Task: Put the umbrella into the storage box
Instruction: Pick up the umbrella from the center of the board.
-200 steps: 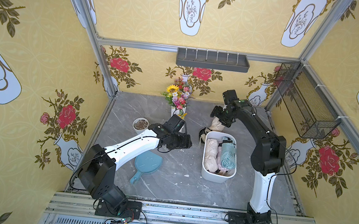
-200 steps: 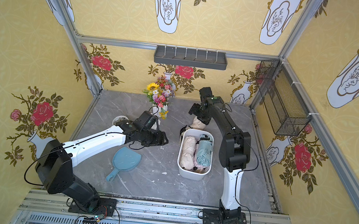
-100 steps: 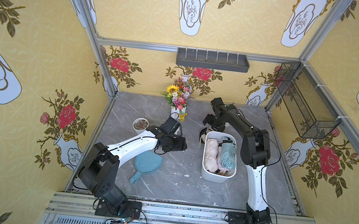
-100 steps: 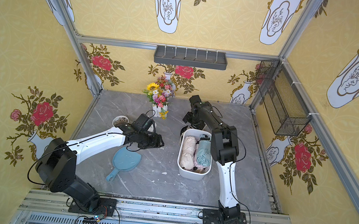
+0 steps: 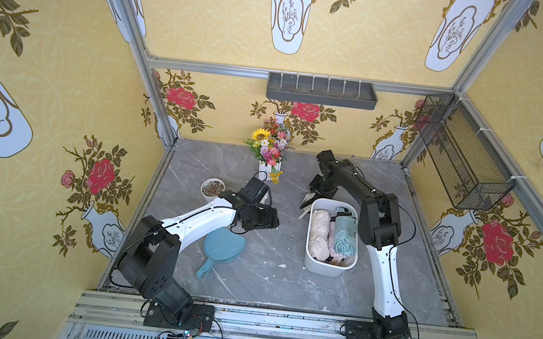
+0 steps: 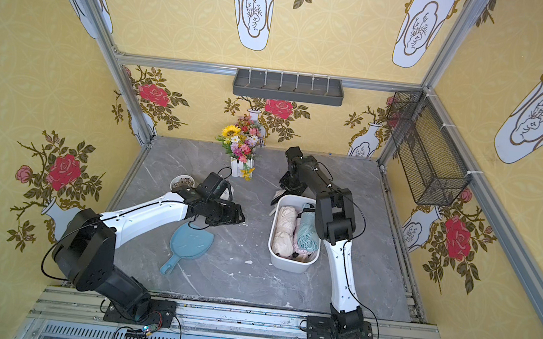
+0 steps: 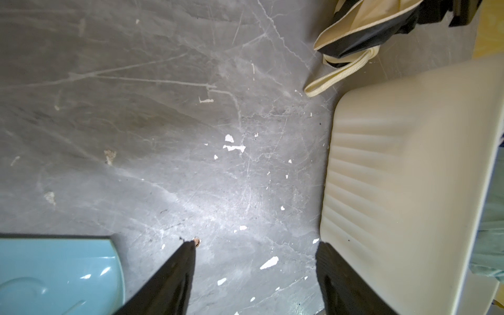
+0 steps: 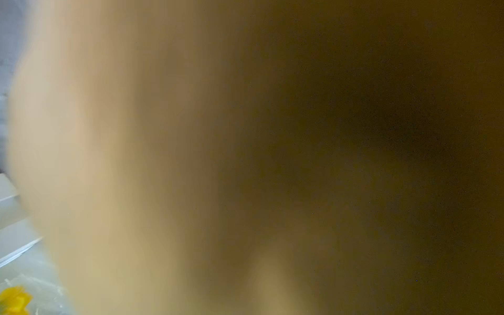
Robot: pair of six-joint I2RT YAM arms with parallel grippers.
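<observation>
Lying crumpled, cream fabric umbrella (image 7: 368, 16), veined tabletop (image 7: 163, 122)

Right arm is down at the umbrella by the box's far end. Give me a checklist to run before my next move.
1. Grip of the right claw on the cream-and-black umbrella: cannot tell; its wrist view is a cream blur.
2. That umbrella inside the storage box: not ok; it lies on the table outside the far end.
3. Room in the box: cannot tell; a pale folded umbrella and a teal one already lie side by side in it.
4. Clearance of the left claw: ok; open, empty, over bare table beside the box.
5. Gap between the flowers and the right arm: ok; they are apart.
</observation>
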